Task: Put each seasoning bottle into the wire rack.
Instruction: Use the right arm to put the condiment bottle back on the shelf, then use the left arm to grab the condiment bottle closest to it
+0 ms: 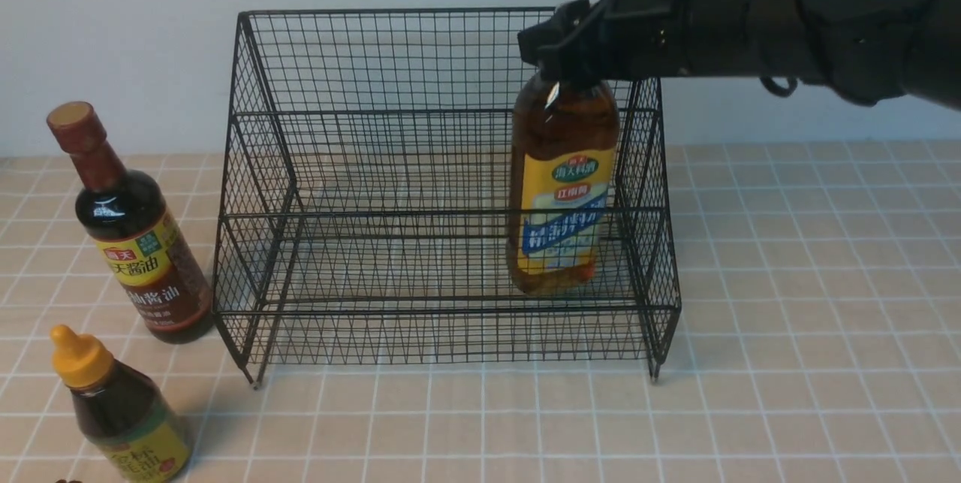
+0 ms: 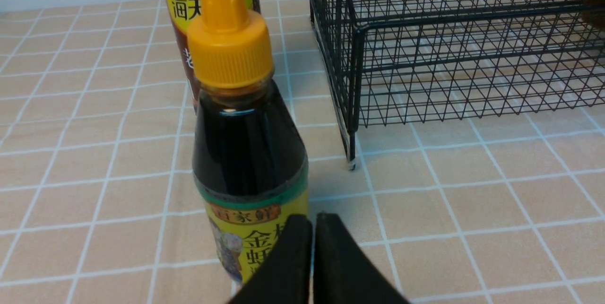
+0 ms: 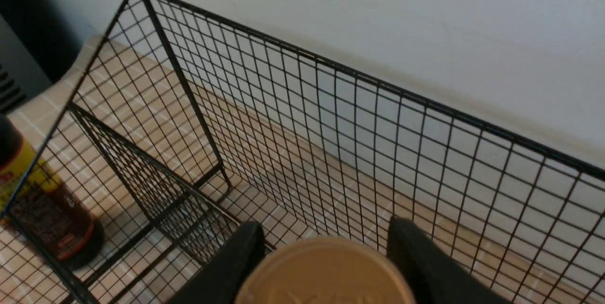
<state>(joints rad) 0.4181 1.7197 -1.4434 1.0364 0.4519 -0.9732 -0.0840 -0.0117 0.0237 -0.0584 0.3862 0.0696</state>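
Clock bearings are read on the front view, with the wire rack at centre and 12 o'clock toward the wall.

1. Left hand [image 2: 312,228]: seen only in its own wrist view. Fingers pressed together, nothing between them. It sits low over the table [image 1: 788,318], just short of item 3.
2. Long-necked bottle [image 1: 135,243]: dark, brown cap, red-and-yellow label. Upright on the table at 9 o'clock of the rack, its base just beside the rack's left wall.
3. Small bottle [image 1: 124,415]: dark, yellow nozzle cap, yellow-green label. Upright on the table at 8 o'clock, nearer the robot than item 2 and apart from it. In the left wrist view it stands between the left hand and item 2.
4. Wire rack [image 1: 443,190]: black mesh, two stepped tiers, tall back, short feet. It stands mid-table. Its left mesh wall stands between items 2 and 3 and the tiers. A low front rail crosses the lower tier.
5. Amber bottle [image 1: 559,190]: yellow-blue label, inside the rack toward 3 o'clock. Its base is low in the front tier behind the rail; whether it rests there is unclear. It leans slightly.
6. Right hand [image 1: 559,71]: reaching in from 2 o'clock above the rack, fingers part-spread and closed on either side of the amber bottle's tan cap [image 3: 326,271].
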